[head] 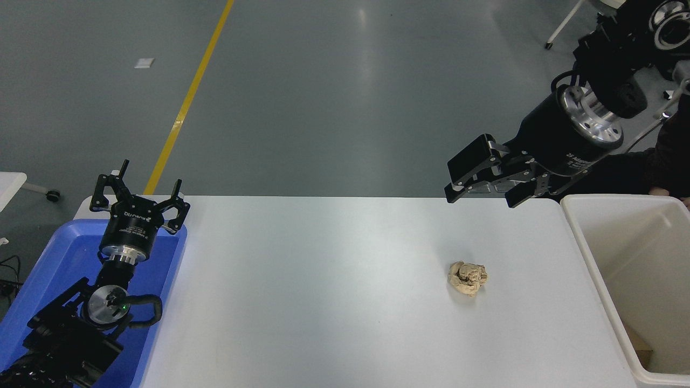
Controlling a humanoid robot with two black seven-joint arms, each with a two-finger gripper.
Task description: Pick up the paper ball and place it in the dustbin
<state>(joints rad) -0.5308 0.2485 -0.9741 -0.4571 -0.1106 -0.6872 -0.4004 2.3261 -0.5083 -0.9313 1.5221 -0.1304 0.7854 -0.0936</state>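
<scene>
We see the paper ball point(467, 278) lying on the white table point(323, 302), toward the right side and about halfway between the far edge and the near edge. Nothing touches it. Our right tool point(481, 195) hangs above the table's far edge, well apart from the ball, with its fingers spread wide and nothing in them. The dustbin point(593, 269) stands at the table's right edge. Our left tool point(139, 201) sits over the blue tray point(59, 253) at the left edge, fingers wide too.
</scene>
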